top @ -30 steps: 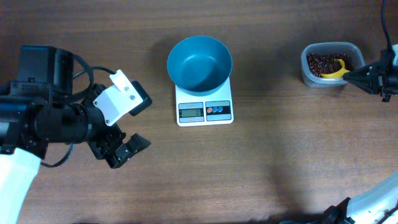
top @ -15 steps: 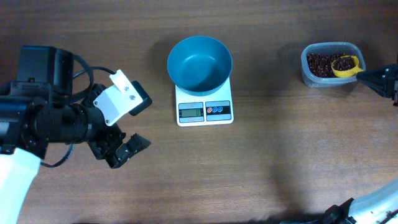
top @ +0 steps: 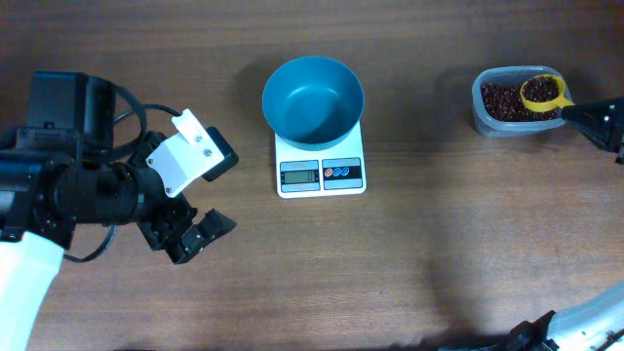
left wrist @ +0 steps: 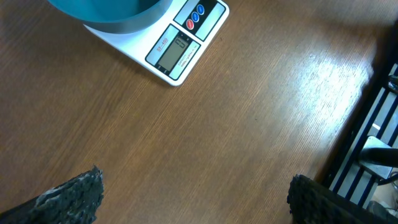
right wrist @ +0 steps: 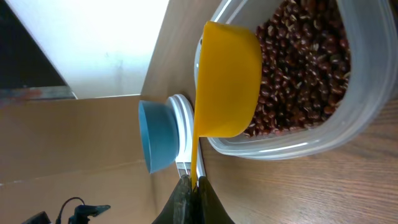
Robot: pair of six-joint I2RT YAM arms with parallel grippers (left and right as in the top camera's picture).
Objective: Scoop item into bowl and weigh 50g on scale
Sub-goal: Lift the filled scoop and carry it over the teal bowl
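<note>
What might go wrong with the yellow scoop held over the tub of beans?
The right end effector pinches only the thin handle tip of the small yellow plastic scoop, so it may twist and spill dark red-brown beans.
The round teal plastic bowl on the white square scale sits well away from the clear plastic tub, so beans may drop on the way.

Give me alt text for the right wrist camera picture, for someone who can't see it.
The right gripper, shut, holds a yellow scoop by its handle over a clear tub of red-brown beans. Behind it, a blue bowl sits on a white scale.
</note>
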